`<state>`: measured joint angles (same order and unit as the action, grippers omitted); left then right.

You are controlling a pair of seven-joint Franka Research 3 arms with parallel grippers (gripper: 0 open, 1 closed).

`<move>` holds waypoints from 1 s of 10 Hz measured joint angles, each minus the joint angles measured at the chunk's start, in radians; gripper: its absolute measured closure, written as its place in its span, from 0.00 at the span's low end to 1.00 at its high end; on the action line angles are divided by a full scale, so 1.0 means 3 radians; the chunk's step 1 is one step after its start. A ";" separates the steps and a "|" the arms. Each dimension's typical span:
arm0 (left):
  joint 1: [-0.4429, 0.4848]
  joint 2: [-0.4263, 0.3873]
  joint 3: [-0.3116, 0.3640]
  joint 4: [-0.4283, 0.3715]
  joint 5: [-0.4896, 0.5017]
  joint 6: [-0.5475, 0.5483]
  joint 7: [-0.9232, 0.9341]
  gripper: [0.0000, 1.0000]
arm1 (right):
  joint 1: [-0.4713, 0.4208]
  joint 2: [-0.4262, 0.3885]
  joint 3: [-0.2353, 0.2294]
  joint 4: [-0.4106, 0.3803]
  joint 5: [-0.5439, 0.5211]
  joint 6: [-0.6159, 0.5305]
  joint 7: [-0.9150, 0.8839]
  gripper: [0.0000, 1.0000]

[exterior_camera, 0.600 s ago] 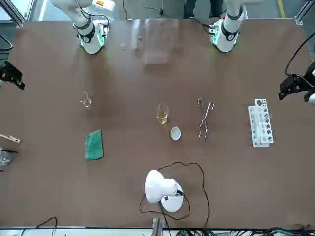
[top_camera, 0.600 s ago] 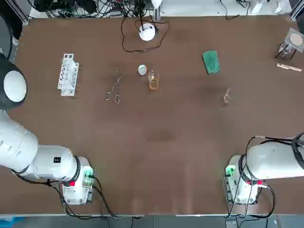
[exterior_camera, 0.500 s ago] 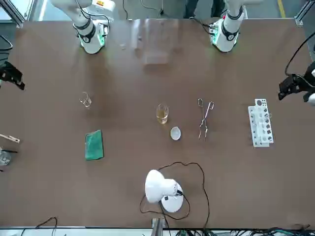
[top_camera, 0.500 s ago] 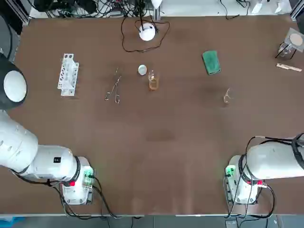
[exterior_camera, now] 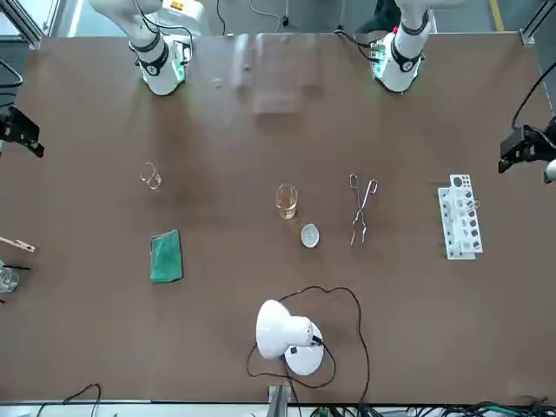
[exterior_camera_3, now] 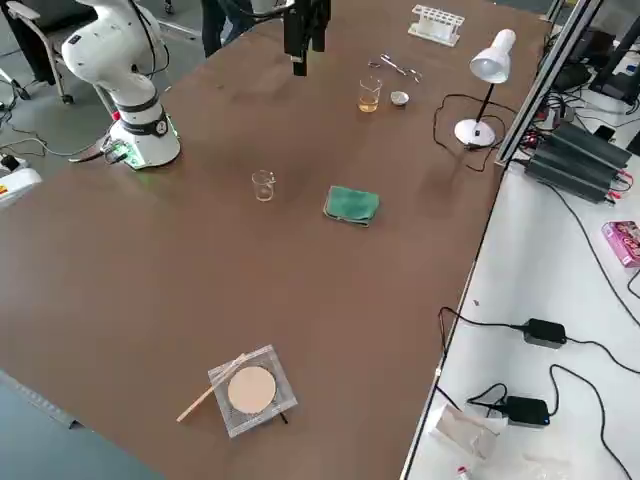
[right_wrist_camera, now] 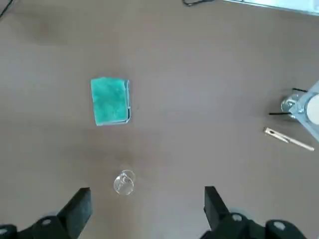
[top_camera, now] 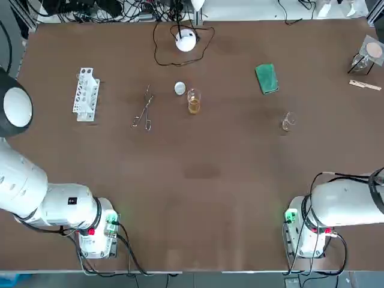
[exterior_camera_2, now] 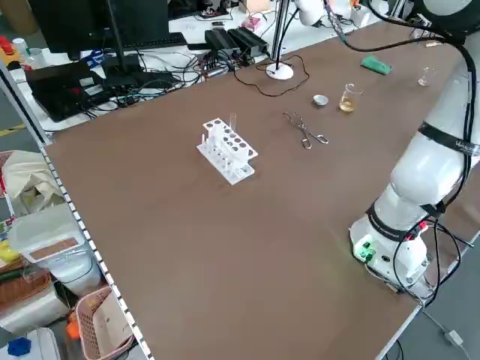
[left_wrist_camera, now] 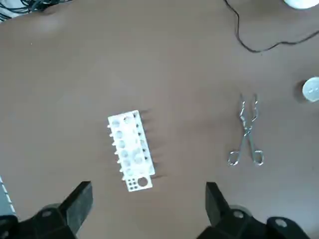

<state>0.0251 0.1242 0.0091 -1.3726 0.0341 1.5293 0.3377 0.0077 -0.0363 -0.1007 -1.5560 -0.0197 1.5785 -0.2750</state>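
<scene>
So, left gripper (left_wrist_camera: pixel 147 193): hung high over the left part of the table (top_camera: pixel 204 174), its two fingers (left_wrist_camera: pixel 79 200) spread wide with nothing between them.
Test tube rack (left_wrist_camera: pixel 130 150): white, stood on the table below the left gripper and was the nearest thing to it, though clear of both fingers; in the top view it sat toward the table's left side, well apart from the glassware.
Tongs (left_wrist_camera: pixel 246 132): metal, lay flat on the table between the test tube rack and the amber beaker, handles toward the robot.
Right gripper (right_wrist_camera: pixel 147 193): hung high over the right part of the table, fingers likewise set wide and empty.
Small empty beaker (right_wrist_camera: pixel 124 181): clear glass, stood upright on the table below the right gripper, nearest thing to it and untouched; in the top view it was right of the table's middle.
Green folded cloth: lay flat beyond the small empty beaker, toward the far edge, apart from it.
Amber beaker (top_camera: pixel 193 102): upright near the middle of the table's far half, with amber liquid in its bottom.
White cap (top_camera: pixel 179 89): lay just beside the amber beaker, on its far-left side.
Desk lamp (top_camera: pixel 186 40): white, at the far edge, with a black cord looped around it.
Mesh pad (top_camera: pixel 373 51): at the far right corner, carrying a pale round disc.
Wooden stick (top_camera: pixel 365 85): lay near the mesh pad, on the robot's side of it.
</scene>
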 joint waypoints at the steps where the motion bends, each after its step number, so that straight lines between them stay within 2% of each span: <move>1: 0.0113 0.0001 0.0004 0.0000 -0.0056 0.0000 0.0223 0.00 | -0.0011 0.0000 -0.0009 -0.0004 0.0028 -0.0045 -0.0127 0.00; 3: 0.0344 0.0023 0.0012 -0.0009 -0.0237 -0.0001 0.0746 0.00 | -0.0024 0.0001 -0.0012 -0.0014 0.0097 -0.0065 -0.0234 0.00; 6: 0.0672 0.0202 0.0019 -0.0019 -0.0676 0.0001 0.1846 0.00 | -0.0015 0.0007 0.0003 -0.0048 0.0154 -0.0040 -0.0424 0.00; 10: 0.1049 0.0241 0.0021 -0.0168 -0.1120 -0.0020 0.2862 0.00 | -0.0028 0.0059 -0.0010 -0.0134 0.0163 0.0195 -0.0924 0.00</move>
<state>0.3399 0.1964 0.0154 -1.4231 -0.3019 1.5234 1.1962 -0.0007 -0.0185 -0.1036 -1.5962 0.0291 1.6369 -0.5522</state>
